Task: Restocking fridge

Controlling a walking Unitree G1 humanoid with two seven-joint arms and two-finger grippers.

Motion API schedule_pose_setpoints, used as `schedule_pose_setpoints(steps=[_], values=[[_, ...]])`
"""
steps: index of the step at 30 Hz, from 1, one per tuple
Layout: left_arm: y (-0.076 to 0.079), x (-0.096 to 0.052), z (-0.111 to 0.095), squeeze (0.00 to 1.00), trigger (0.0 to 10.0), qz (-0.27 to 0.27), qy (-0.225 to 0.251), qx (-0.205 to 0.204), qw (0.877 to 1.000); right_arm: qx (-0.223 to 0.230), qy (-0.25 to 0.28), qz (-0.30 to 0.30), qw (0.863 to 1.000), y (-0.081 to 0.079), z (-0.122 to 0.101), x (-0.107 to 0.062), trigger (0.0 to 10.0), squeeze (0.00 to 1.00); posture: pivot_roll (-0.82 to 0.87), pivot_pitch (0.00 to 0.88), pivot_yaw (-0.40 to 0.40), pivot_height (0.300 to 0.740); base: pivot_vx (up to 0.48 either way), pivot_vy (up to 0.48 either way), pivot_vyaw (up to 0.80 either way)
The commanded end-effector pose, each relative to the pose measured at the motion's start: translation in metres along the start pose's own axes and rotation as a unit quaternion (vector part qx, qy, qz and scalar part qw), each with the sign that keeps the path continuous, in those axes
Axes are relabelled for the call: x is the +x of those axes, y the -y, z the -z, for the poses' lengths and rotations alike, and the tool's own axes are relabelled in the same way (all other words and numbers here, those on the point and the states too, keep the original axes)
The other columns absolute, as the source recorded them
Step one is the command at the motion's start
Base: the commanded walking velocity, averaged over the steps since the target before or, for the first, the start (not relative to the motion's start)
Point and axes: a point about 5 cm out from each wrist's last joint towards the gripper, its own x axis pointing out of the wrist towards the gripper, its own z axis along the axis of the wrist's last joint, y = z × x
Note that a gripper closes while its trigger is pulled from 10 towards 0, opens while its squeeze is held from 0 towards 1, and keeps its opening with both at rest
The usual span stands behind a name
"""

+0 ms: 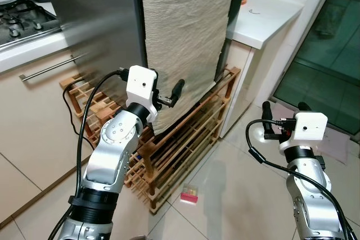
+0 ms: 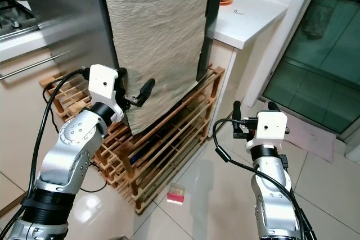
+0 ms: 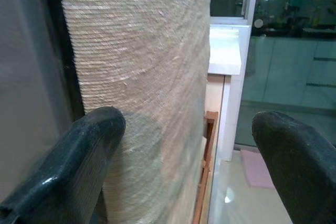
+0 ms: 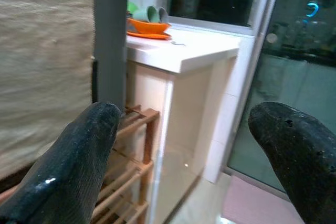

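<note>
A: Report the position of the fridge.

B: The fridge (image 1: 98, 21), a tall steel cabinet, stands at 11 o'clock in the left eye view. A beige ribbed cloth (image 1: 183, 32) hangs down its front face at 12 o'clock. Whether the door is open cannot be determined.

A: State of the left gripper?

B: The left gripper (image 3: 189, 145) is raised just to the 11 o'clock side of centre, just beside the lower edge of the cloth. Its two black fingers (image 3: 79, 161) are spread wide apart with nothing between them. The cloth sits directly ahead of them in the left wrist view; contact cannot be confirmed.

A: And the right gripper?

B: The right gripper (image 4: 184, 150) is held at 4 o'clock above the tiled floor (image 1: 236, 195), well apart from the fridge. Its fingers (image 4: 79, 161) are likewise spread, holding nothing. It faces the white counter (image 4: 184, 51), on which an orange dish (image 4: 149, 27) rests.

A: Surrounding items?

B: A wooden rack (image 1: 185, 139) stands on the floor at 6 o'clock below the cloth. A small pink box (image 1: 189, 195) lies on the tiles just beside the rack's front corner. A stove (image 1: 22, 21) occupies 10 o'clock.
</note>
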Motion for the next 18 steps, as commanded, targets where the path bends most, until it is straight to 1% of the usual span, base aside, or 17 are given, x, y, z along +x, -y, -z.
schedule_pose_setpoints(steps=[1, 3, 5, 8, 12, 15, 18], values=[[-0.006, -0.009, 0.005, 0.00, 10.0, -0.010, -0.016, 0.001, 1.000, -0.004, -0.014, 0.007, 1.000, 0.007, 0.005, -0.003, 10.0, 0.00, -0.05, 0.000, -0.024, 0.740, 0.000, 0.000, 0.00], [-0.006, -0.010, 0.007, 0.00, 10.0, -0.011, -0.019, -0.001, 1.000, -0.004, -0.015, 0.006, 1.000, 0.007, 0.005, -0.004, 10.0, 0.00, -0.05, 0.000, -0.025, 0.740, 0.000, 0.000, 0.00], [-0.001, -0.016, 0.014, 0.00, 10.0, 0.000, -0.030, -0.004, 1.000, -0.006, -0.017, 0.001, 1.000, 0.007, 0.006, -0.004, 10.0, 0.00, -0.05, 0.000, -0.027, 0.740, 0.000, 0.000, 0.00], [0.006, -0.024, 0.021, 0.00, 10.0, 0.003, -0.039, -0.017, 0.999, -0.008, -0.019, 0.000, 1.000, 0.008, 0.008, -0.003, 10.0, 0.00, -0.04, 0.000, -0.027, 0.740, 0.000, 0.000, 0.00], [0.009, -0.028, 0.026, 0.00, 10.0, -0.001, -0.044, -0.025, 0.999, -0.007, -0.019, 0.000, 1.000, 0.008, 0.008, -0.001, 10.0, 0.00, -0.03, 0.000, -0.033, 0.740, 0.000, 0.000, 0.00], [0.005, -0.023, 0.027, 0.00, 10.0, -0.014, -0.035, -0.022, 0.999, -0.006, -0.012, -0.010, 1.000, 0.004, 0.006, 0.002, 10.0, 0.00, -0.04, 0.000, -0.037, 0.740, 0.000, 0.000, 0.00], [0.002, -0.019, 0.027, 0.00, 10.0, -0.017, -0.034, -0.018, 0.999, -0.007, -0.011, -0.012, 1.000, 0.003, 0.005, 0.003, 10.0, 0.00, -0.04, 0.000, -0.037, 0.740, 0.000, 0.000, 0.00]])
